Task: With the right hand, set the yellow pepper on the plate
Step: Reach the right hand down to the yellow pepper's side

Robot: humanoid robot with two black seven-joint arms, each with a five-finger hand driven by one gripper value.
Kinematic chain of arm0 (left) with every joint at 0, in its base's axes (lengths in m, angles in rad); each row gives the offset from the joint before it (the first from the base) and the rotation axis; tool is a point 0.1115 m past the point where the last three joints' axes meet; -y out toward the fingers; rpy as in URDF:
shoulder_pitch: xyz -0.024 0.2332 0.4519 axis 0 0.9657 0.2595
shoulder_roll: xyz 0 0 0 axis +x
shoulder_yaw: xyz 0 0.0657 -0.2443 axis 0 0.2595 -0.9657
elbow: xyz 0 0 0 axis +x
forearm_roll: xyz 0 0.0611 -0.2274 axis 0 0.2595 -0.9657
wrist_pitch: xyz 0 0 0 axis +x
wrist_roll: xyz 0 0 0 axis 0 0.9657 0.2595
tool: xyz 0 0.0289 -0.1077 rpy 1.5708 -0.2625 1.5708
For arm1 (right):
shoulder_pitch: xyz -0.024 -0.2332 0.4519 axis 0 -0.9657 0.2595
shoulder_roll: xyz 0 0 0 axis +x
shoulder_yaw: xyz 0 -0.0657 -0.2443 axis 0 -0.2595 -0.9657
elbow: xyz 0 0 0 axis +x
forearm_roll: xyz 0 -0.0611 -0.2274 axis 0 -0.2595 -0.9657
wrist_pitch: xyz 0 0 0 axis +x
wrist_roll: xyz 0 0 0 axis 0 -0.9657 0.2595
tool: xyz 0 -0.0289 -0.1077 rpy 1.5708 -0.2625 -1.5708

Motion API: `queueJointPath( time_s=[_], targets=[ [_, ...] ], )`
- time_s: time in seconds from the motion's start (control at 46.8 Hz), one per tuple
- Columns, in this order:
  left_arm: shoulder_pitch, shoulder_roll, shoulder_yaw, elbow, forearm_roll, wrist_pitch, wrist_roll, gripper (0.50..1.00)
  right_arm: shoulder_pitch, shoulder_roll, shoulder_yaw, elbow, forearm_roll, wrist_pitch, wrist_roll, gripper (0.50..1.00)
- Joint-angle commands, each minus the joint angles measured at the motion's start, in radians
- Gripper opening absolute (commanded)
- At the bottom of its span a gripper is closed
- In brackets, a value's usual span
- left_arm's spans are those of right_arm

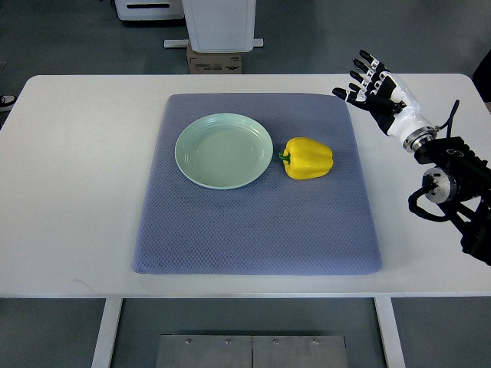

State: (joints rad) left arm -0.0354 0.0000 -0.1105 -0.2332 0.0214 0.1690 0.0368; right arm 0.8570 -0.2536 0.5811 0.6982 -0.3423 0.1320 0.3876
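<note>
A yellow pepper (308, 158) with a green stem lies on its side on a blue-grey mat (257, 230), just right of a pale green plate (223, 150). The plate holds nothing. My right hand (370, 86) is above the table at the far right, beyond the mat's right corner and well apart from the pepper. Its fingers are spread and hold nothing. The arm comes in from the right edge. The left arm does not show.
The mat lies in the middle of a white table (69, 192). A cardboard box (215, 61) and a white unit (221, 23) stand on the floor behind the table's far edge.
</note>
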Motion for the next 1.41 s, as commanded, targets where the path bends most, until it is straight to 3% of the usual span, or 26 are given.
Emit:
queueJointPath(
  time_s=[0.0, 0.491, 0.897, 1.388],
  targets=[
    [0.000, 0.000, 0.000, 0.000, 0.000, 0.000, 0.000, 1.000, 0.007, -0.010, -0.032, 0.000, -0.050, 0.000, 0.017, 1.000],
    [0.000, 0.000, 0.000, 0.000, 0.000, 0.000, 0.000, 1.000, 0.138, -0.042, -0.335, -0.002, -0.225, -0.002, 0.204, 0.998],
    [0.000, 0.000, 0.000, 0.000, 0.000, 0.000, 0.000, 1.000, 0.249, -0.039, -0.575, -0.003, -0.360, -0.014, 0.220, 0.998],
    [0.000, 0.000, 0.000, 0.000, 0.000, 0.000, 0.000, 1.000, 0.315, -0.039, -0.708, -0.017, -0.503, -0.051, 0.218, 0.998]
  ],
)
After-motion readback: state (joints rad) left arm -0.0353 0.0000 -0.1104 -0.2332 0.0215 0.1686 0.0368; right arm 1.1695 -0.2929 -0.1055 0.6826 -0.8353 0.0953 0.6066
